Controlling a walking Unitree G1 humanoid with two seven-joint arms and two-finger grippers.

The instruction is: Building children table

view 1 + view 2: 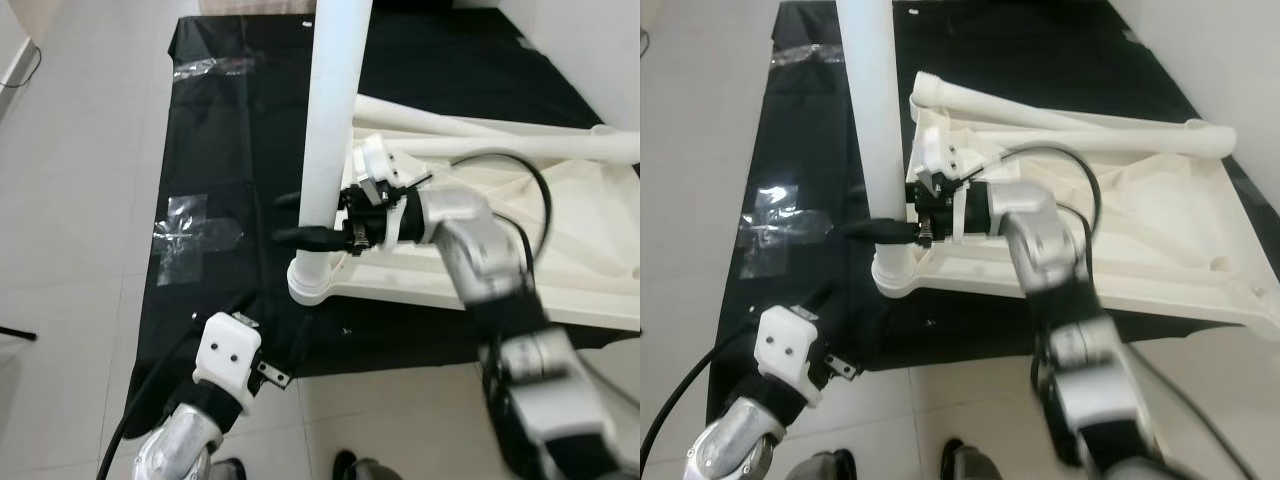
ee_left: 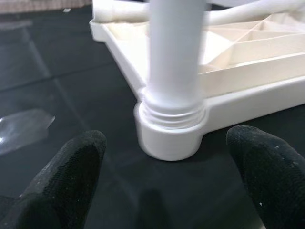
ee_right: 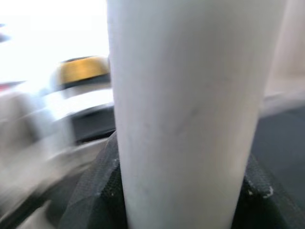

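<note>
While my right gripper (image 1: 300, 217) pinches the upright white table leg (image 1: 333, 120) at frame centre, seated in the upturned tabletop's (image 1: 560, 260) corner socket, my left gripper (image 2: 167, 191) waits spread, lower left.

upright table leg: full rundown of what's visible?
The leg is a smooth white tube, plastic by its look, standing upright in the corner socket of the upturned tabletop, which lies on a black sheet. Thread ridges show just above the socket, so it looks not fully screwed in. The right gripper clasps it low down, one finger either side.
</note>
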